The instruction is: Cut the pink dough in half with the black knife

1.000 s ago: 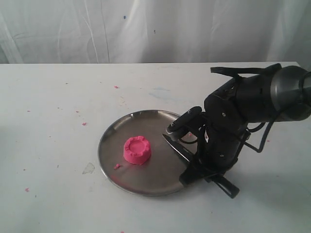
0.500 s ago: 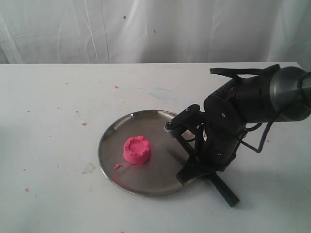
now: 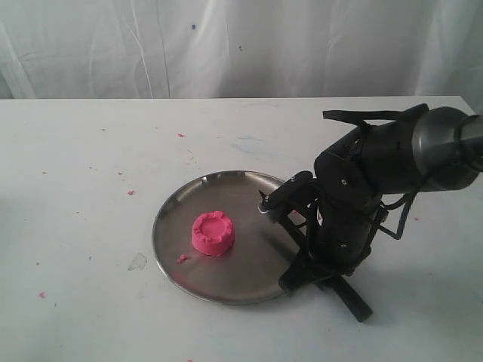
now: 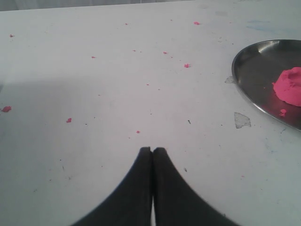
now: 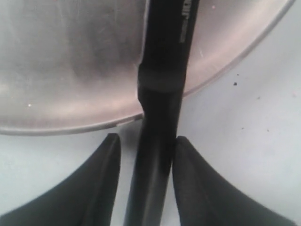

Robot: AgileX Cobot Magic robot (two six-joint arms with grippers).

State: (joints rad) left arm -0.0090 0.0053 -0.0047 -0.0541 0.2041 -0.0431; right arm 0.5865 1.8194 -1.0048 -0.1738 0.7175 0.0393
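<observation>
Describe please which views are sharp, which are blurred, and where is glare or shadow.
Exterior view: sharp, soft sheen on the steel plate. Left wrist view: sharp, a shadow band across the table. Right wrist view: close and blurred, the black knife soft-edged, plate glare pale.

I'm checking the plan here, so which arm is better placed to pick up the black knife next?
The right. Its claw already straddles the black knife handle at the plate rim. The left claw is shut over bare table, away from the knife.
</observation>
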